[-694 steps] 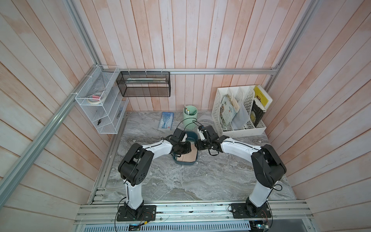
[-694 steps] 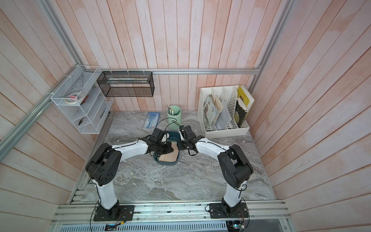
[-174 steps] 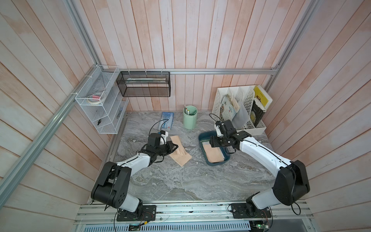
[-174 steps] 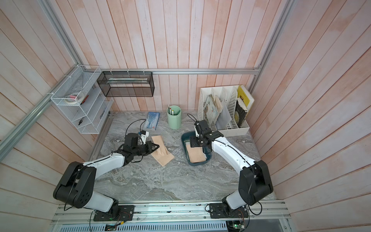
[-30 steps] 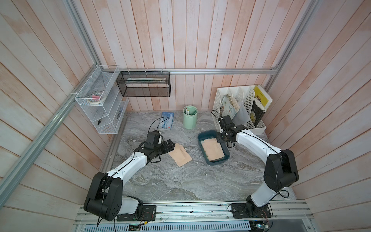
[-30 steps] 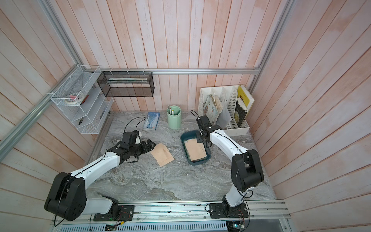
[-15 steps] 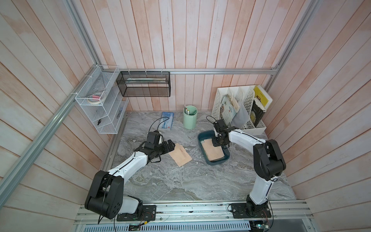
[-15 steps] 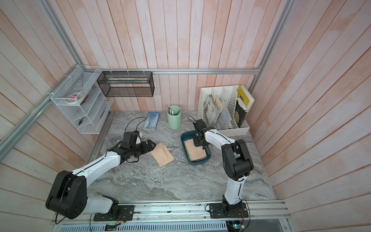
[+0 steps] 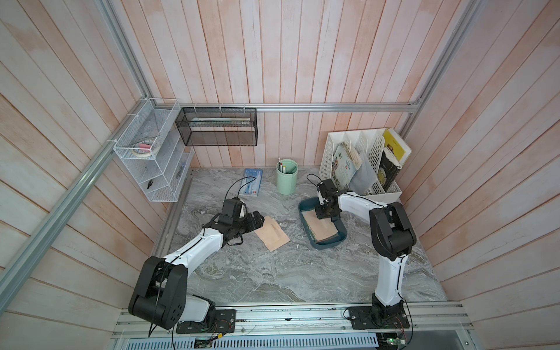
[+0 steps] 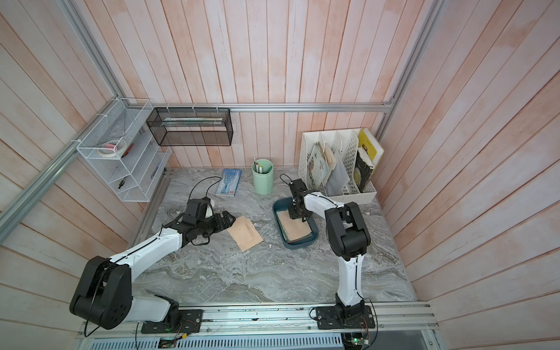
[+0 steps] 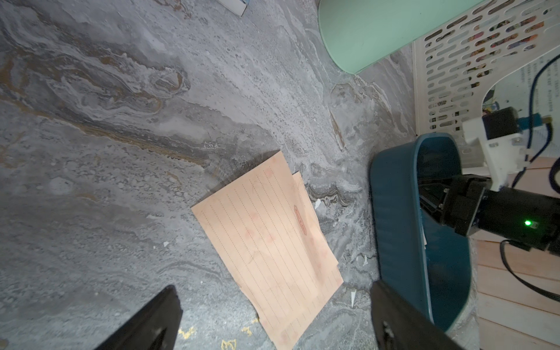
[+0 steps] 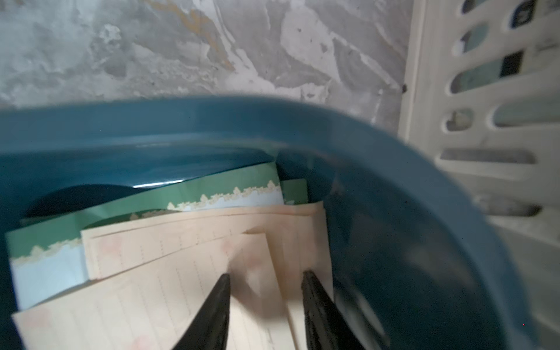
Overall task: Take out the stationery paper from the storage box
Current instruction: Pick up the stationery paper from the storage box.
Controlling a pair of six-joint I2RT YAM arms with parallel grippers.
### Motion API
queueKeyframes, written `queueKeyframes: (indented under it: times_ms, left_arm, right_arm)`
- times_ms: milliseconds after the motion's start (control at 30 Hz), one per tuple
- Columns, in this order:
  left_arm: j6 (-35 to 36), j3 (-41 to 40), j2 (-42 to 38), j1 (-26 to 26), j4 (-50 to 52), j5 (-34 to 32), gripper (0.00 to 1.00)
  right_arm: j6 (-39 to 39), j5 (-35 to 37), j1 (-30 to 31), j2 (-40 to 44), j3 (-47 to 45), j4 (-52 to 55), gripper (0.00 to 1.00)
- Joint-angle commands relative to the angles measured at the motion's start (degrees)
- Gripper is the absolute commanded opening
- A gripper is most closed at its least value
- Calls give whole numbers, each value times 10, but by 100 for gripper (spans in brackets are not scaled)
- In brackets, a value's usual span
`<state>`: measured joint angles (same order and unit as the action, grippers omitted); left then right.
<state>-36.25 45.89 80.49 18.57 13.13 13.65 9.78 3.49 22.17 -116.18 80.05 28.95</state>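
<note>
The storage box, a dark teal tub, sits right of the table's middle in both top views. In it lies stationery paper: tan lined sheets over green-bordered ones. My right gripper reaches down into the box's far end, jaws apart, tips on the top tan sheet. Two more tan lined sheets lie on the table left of the box. My left gripper hovers at their left edge, wide open and holding nothing.
A mint-green pen cup and a blue-and-white packet stand behind the sheets. The white file organiser is close behind the box. A white wire shelf and a black mesh basket hang on the walls.
My right gripper has shifted from the box's right rim to its far end and dipped inside, its jaws a little narrower. The right elbow has swung in. The left gripper has moved left and up and opened wide.
</note>
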Motion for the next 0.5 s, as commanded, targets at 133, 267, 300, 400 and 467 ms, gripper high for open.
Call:
queueKeyframes:
  times_ms: [133, 267, 300, 400, 467]
  left_arm:
    - [2, -6, 6, 3, 3, -1, 100]
    - [1, -5, 9, 3, 2, 1, 100]
    - [1, -5, 10, 3, 1, 3, 100]
    - [1, -5, 9, 3, 1, 4, 100]
    - [1, -5, 8, 3, 1, 4, 100]
  right_arm:
    - [5, -13, -3, -24, -42, -5, 19]
    - [7, -2, -2, -5, -53, -1, 10]
    - [6, 0, -3, 1, -55, 0, 8]
    - [6, 9, -2, 21, -50, 7, 2]
    - [7, 15, -1, 37, -45, 13, 0]
